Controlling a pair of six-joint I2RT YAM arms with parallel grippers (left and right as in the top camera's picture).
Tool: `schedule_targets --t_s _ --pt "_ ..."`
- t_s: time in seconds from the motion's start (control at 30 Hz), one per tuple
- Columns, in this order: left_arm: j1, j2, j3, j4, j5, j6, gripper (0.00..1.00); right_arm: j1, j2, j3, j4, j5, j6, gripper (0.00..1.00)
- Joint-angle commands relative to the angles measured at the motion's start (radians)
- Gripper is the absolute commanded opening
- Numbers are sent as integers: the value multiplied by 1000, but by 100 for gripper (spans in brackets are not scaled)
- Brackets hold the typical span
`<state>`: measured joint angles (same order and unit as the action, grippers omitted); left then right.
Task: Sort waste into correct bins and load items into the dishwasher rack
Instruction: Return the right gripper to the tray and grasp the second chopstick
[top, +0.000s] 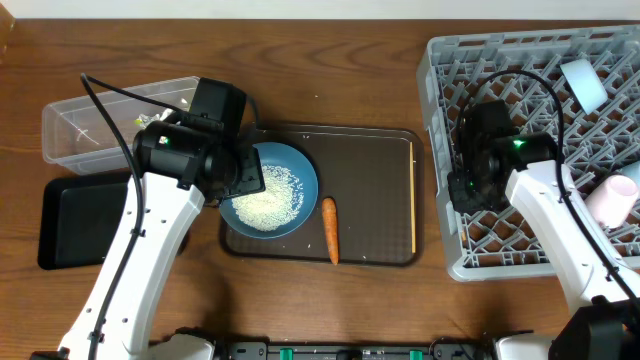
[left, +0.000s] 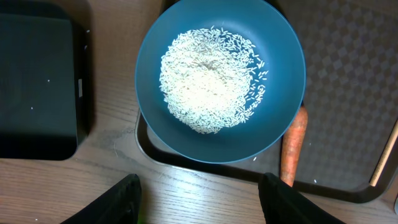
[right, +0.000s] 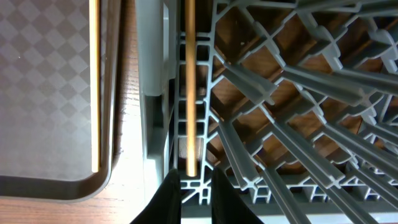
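Note:
A wide blue bowl holding a heap of white rice stands at the left end of the dark-brown serving tray. An orange carrot lies beside it. My left gripper hangs open over the bowl, with nothing between its fingers. One wooden chopstick lies inside the grey dishwasher rack along its left wall. My right gripper hovers at that chopstick's near end, its jaws a little apart and wider than the stick. A second chopstick rests on the serving tray's right edge.
A clear plastic tub stands at the back left, with a shallow black tray in front of it. In the rack a light-blue cup lies at the back and a white-pink cup at the right.

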<state>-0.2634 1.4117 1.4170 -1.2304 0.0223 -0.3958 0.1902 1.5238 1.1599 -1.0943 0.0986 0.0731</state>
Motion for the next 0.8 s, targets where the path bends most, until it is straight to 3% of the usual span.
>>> schedule_targets --t_s 0.0,0.17,0.3,0.53,0.77 --pt "5 -1 -6 -4 -12 -8 62 -5 3 19 -5 -8 28 13" --pt "5 -1 -6 -4 -12 -8 61 30 -15 156 -32 -164 66 24" --pt "5 -1 -6 -3 -12 -8 61 103 -16 214 15 -210 104 43" --pt "5 -1 -6 -4 -12 -8 62 243 43 159 63 -75 286 46" --pt "5 -1 -6 -8 -12 -8 62 296 200 135 64 68 451 45"
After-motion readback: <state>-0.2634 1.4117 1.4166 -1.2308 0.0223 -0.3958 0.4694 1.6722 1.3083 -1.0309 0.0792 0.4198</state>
